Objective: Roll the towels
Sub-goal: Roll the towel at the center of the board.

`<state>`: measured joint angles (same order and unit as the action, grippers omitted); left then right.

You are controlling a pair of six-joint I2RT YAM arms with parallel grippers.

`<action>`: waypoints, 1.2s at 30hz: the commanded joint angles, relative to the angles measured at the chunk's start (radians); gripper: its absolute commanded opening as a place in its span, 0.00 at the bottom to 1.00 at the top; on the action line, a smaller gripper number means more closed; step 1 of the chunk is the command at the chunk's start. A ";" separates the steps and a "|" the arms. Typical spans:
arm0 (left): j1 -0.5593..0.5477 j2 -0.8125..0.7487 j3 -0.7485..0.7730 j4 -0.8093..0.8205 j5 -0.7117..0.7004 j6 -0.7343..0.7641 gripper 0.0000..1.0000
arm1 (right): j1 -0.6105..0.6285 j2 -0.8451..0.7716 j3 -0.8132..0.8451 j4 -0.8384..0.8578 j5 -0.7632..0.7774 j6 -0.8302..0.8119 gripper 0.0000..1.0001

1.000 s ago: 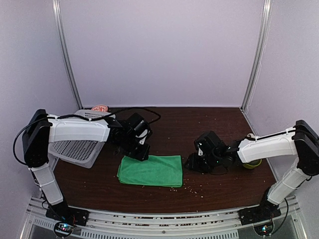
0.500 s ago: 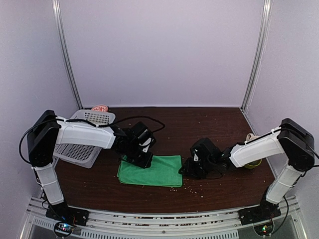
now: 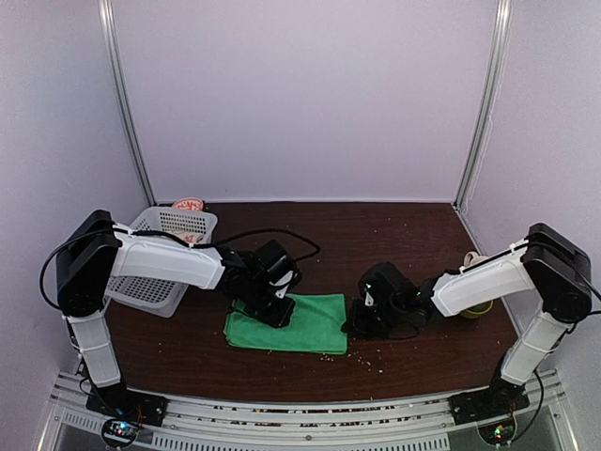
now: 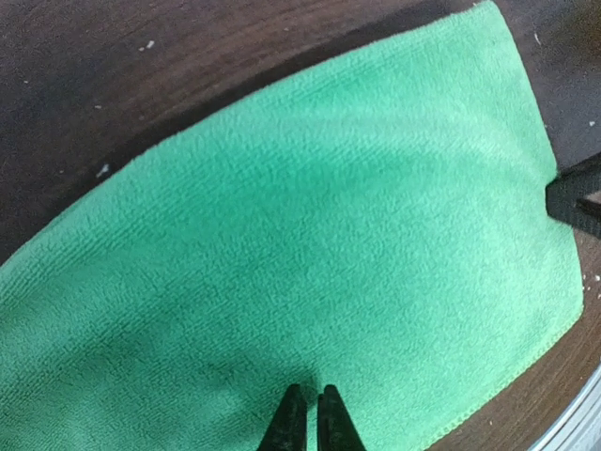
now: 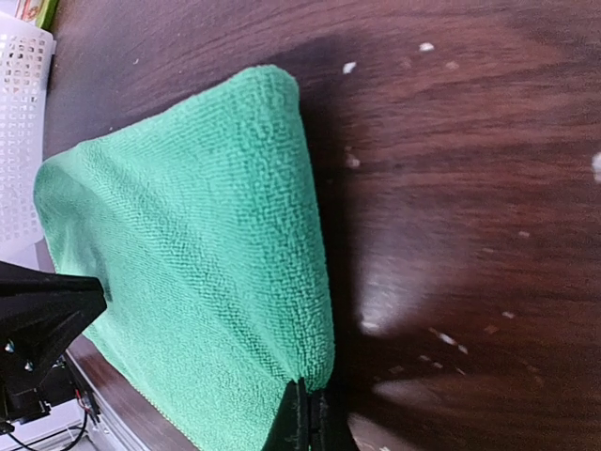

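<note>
At the green towel (image 4: 310, 235), mid-table: L gripper (image 4: 305, 415) has its fingers squeezed nearly together, tips pressed down into the cloth well in from its far edge, L of centre. Can't tell if any pile is nipped btwn them. R gripper (image 5: 305, 413) is closed tight too, tips right at the towel's R hem, touching it; whether hem is caught inside, can't tell. Both arms are low, reaching in from either side, grippers facing each other across the towel.

Towel lies flat, looks folded double, roughly rectangular, long side running L–R on the dark wood table (image 5: 470, 188), w/ pale crumbs (image 5: 349, 68) scattered round its R side. White perforated basket (image 3: 150, 277) sits at far L of table, apart from the green towel, partly behind the L arm. Round red-and-white container peeks up just behind the basket's back rim by the wall; mostly hidden. Yellow-green cup-like obj (image 3: 479, 308) at far R, half hidden by the R arm.
</note>
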<state>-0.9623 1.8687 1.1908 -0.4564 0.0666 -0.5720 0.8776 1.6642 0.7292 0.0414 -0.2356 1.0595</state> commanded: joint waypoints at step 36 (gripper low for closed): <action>0.098 0.058 0.134 0.026 0.003 -0.179 0.42 | -0.170 -0.145 0.170 -0.621 0.307 -0.544 0.00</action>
<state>-0.8703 1.9102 1.2839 -0.4789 0.0124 -0.7509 0.7151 1.5169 0.8783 -0.5636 0.0463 0.5266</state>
